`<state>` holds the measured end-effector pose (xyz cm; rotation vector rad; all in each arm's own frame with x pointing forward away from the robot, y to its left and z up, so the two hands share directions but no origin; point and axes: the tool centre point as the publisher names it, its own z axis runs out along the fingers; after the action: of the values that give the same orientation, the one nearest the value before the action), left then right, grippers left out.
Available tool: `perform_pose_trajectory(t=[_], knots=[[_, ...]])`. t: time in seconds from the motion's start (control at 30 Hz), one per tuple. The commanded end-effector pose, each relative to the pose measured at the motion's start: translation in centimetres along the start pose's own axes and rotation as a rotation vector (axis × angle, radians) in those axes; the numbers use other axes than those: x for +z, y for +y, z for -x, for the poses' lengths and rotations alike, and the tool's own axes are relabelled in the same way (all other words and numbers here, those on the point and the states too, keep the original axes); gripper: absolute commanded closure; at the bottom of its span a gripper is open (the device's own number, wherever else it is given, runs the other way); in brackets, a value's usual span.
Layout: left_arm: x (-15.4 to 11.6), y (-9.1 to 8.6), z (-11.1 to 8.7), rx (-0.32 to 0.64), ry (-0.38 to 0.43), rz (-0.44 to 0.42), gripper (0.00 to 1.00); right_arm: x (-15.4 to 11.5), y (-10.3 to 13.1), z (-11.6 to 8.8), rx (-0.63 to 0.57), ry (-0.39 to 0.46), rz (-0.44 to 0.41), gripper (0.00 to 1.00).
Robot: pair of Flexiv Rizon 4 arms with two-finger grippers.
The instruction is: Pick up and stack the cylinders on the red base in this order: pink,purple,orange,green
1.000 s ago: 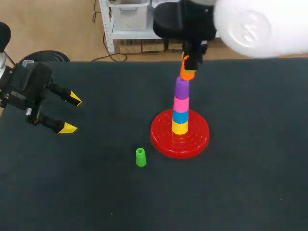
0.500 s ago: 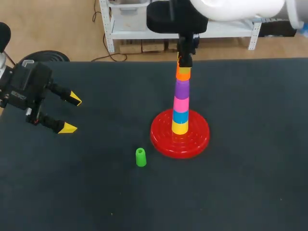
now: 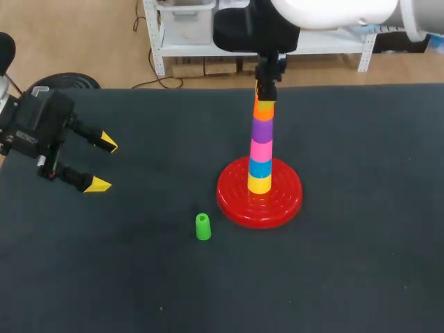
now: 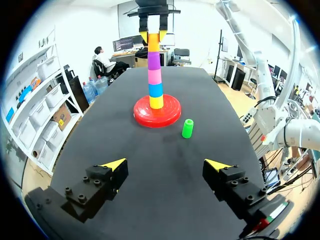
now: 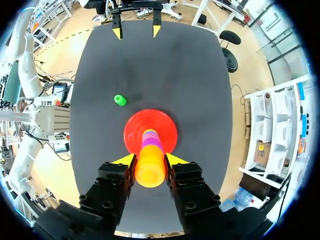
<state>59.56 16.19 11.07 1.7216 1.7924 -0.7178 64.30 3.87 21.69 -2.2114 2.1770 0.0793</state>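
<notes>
Head view: a glossy, ridged, round red base (image 3: 229,198) sits on the matte black table (image 3: 347,263). It carries a smooth column: yellow, blue, pink cylinder (image 3: 261,149), purple cylinder (image 3: 261,129), orange cylinder (image 3: 263,108). The right gripper (image 5: 150,160) clasps the orange cylinder from both sides. The small green cylinder (image 3: 202,227) stands upright near the base. The left gripper (image 3: 103,165) hangs with its fingers spread, well apart from the stack.

A black matte table (image 3: 361,263) fills the scene.
</notes>
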Motion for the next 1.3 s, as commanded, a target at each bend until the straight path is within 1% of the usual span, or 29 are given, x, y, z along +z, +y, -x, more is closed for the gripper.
perform_pose_trajectory(t=[0.03,0.67,0.8,1.0,1.03,1.07,1.1,1.3], knots=[[0.1,0.0,-0.1,0.002,-0.002,0.001,0.00,0.3,-0.1,0.0,0.001,0.001,0.004,1.00],[0.1,0.0,-0.1,0.002,-0.002,0.001,0.00,1.5,-0.2,-0.2,-0.001,-0.008,0.032,1.00],[0.1,0.0,-0.1,0.002,-0.002,0.001,0.00,1.2,-0.2,-0.2,0.005,-0.013,0.004,1.00],[0.1,0.0,-0.1,0.002,-0.002,0.001,0.00,0.0,0.3,0.1,0.001,-0.018,-0.039,1.00],[0.1,0.0,-0.1,0.002,-0.002,0.001,0.00,-0.2,0.4,0.3,-0.005,-0.017,-0.041,0.98],[0.1,0.0,-0.1,0.002,-0.002,0.001,0.00,-0.4,0.6,0.4,-0.011,-0.010,-0.046,0.50],[0.1,0.0,-0.1,0.002,-0.002,0.001,0.00,-0.6,0.6,0.6,-0.013,-0.015,-0.054,0.00],[0.1,0.0,-0.1,0.002,-0.002,0.001,0.00,-1.1,1.0,1.3,-0.026,0.001,-0.047,0.00]])
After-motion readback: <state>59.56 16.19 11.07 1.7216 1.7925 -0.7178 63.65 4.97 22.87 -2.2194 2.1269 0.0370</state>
